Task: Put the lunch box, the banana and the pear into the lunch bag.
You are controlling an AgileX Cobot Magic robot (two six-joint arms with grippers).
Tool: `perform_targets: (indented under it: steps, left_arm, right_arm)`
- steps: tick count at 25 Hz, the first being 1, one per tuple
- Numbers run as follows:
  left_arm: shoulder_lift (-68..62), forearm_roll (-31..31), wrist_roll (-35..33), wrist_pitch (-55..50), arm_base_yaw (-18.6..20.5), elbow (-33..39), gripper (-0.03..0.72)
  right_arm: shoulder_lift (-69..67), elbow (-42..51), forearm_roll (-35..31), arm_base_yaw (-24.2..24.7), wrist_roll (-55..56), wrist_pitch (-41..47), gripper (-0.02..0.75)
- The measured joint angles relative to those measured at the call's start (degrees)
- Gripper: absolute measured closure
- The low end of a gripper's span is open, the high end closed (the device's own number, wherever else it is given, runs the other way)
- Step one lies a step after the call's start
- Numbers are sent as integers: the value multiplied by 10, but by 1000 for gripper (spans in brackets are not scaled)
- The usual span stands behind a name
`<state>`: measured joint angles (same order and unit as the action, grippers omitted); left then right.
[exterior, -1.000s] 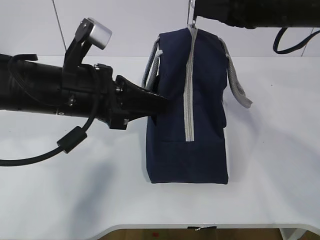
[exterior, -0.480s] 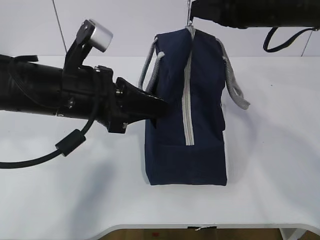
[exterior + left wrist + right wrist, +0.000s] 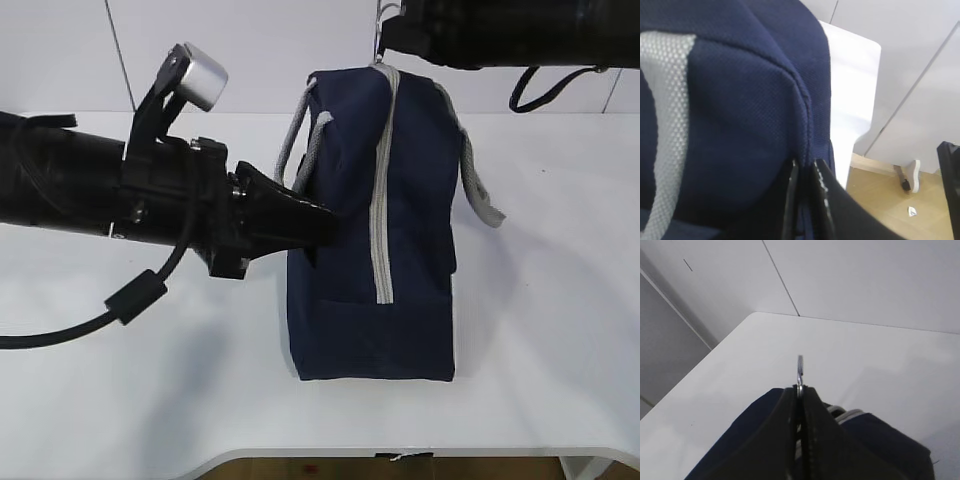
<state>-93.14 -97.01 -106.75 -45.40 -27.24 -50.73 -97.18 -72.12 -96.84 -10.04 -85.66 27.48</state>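
Note:
The navy-blue lunch bag (image 3: 400, 220) stands on the white table with its grey zipper (image 3: 380, 200) running down the side that faces the camera. My left gripper (image 3: 325, 228) is shut on a fold of the bag's fabric (image 3: 740, 125) at its left edge, as the left wrist view (image 3: 805, 167) shows. My right gripper (image 3: 385, 40) is shut on the zipper's metal ring pull (image 3: 799, 371) at the bag's top, as the right wrist view (image 3: 800, 388) shows. The lunch box, the banana and the pear are out of view.
The white table (image 3: 560, 300) spreads round the bag, with its front edge (image 3: 400, 452) near the bottom. Grey strap handles (image 3: 478, 185) hang on both sides of the bag. A black cable (image 3: 130, 295) loops under my left arm.
My right gripper has shifted slightly with the ring pull. The bag has leaned and settled a little lower and to the left. My left gripper holds the same fold.

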Motion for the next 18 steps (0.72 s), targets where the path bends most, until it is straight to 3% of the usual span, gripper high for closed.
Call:
perform_targets:
  steps: [18]
  left_arm:
    - [-1,23,17,-20,0,0,640]
  right_arm:
    - [-124,-106,0,0,2,-28,731]
